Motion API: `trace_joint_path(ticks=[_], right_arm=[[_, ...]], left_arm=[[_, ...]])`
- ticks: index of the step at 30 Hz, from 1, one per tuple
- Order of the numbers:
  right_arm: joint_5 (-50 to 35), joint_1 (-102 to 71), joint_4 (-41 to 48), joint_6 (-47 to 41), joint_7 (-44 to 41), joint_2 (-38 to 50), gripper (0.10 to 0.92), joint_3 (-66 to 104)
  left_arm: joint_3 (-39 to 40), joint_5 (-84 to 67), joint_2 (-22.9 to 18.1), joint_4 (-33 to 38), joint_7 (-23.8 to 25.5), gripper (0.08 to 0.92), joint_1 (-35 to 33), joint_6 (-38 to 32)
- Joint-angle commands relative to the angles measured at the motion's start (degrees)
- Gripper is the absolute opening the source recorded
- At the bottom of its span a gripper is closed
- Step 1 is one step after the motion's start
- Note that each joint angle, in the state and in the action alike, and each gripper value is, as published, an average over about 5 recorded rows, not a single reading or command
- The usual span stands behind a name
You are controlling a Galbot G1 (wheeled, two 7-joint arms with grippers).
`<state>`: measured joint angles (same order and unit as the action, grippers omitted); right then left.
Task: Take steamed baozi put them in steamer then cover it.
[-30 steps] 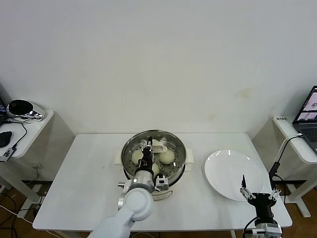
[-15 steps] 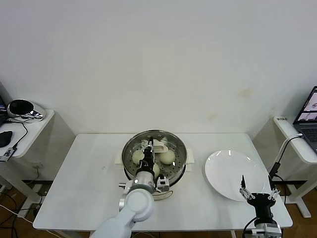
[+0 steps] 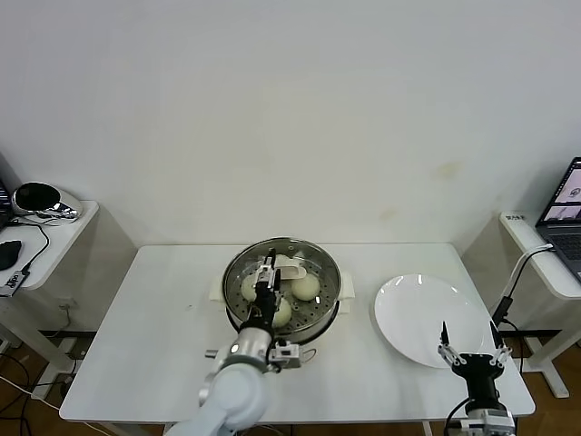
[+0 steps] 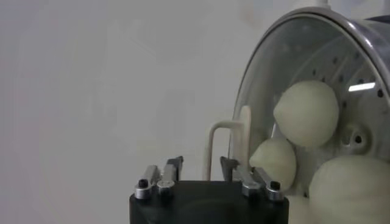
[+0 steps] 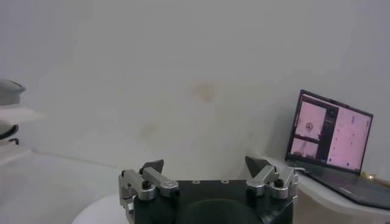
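The steamer (image 3: 330, 311) stands mid-table with a round glass lid (image 3: 315, 262) resting on it. Through the glass show three baozi (image 3: 307, 286), (image 3: 282, 312), (image 3: 248, 287), also seen in the left wrist view (image 4: 306, 114). My left gripper (image 3: 266, 276) hovers over the lid by its cream handle (image 3: 290, 269). In the left wrist view that gripper (image 4: 201, 169) is open, its fingers standing apart on either side of the handle's thin loop (image 4: 213, 143) without gripping it. My right gripper (image 3: 471, 345) waits open at the front right, holding nothing (image 5: 204, 170).
A bare white plate (image 3: 420, 318) lies right of the steamer, just behind the right gripper. A laptop (image 3: 566, 207) sits on a side stand at the far right. A low side table on the left carries a shiny dark object (image 3: 38, 198) and cables.
The left gripper has opened and let go of the lid handle, leaving the lid on the steamer. Its arm has drawn back a little toward the front. The right arm stayed put.
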<state>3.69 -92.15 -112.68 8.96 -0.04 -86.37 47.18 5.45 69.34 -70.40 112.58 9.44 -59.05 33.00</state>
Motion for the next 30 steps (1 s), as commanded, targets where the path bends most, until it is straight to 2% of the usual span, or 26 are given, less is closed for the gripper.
trace_joint_path(ticks=[1,3,5,7,9,13,18,24,30], right_arm=[[0.2,0.1,0.5,0.1,-0.1,0.2,0.823,-0.7],[0.2,0.1,0.8,0.3,-0.4,0.4,0.823,-1.1],[-0.2,-0.2,0.9,0.7,-0.8,0.8,0.823,-1.6],[-0.9,-0.5,1.0,1.0,-1.4,1.4,0.823,-2.2],[-2.1,-0.8,1.2,1.4,-1.9,2.5,0.823,-2.8],[-5.0,-2.2,1.5,1.7,-3.4,5.2,0.823,-4.1],[-9.3,-5.0,1.5,1.1,-5.9,8.1,0.823,-6.3],[-12.2,-7.1,2.2,0.4,-7.9,8.9,0.823,-7.8],[-12.9,-8.4,2.2,0.5,-8.8,8.9,0.823,-8.9]], left_arm=[[-12.6,-24.9,6.3,17.5,-11.4,0.662,-19.8,-6.3],[-17.9,-35.4,5.9,18.2,-16.5,0.723,-25.0,-12.1],[-24.6,-48.5,3.9,16.4,-21.6,0.769,-29.7,-23.0],[-31.3,-59.7,1.3,13.4,-24.1,0.806,-33.1,-33.7],[-36.6,-69.7,-0.3,11.3,-24.9,0.818,-36.6,-39.5],[-41.7,-83.1,-0.6,11.5,-24.6,0.822,-44.2,-39.3],[-42.8,-87.2,-0.4,11.2,-22.6,0.823,-51.1,-40.6],[-41.9,-88.7,-2.3,9.2,-20.6,0.823,-53.5,-41.1],[-42.3,-88.3,-3.0,6.9,-18.5,0.823,-53.0,-42.8]])
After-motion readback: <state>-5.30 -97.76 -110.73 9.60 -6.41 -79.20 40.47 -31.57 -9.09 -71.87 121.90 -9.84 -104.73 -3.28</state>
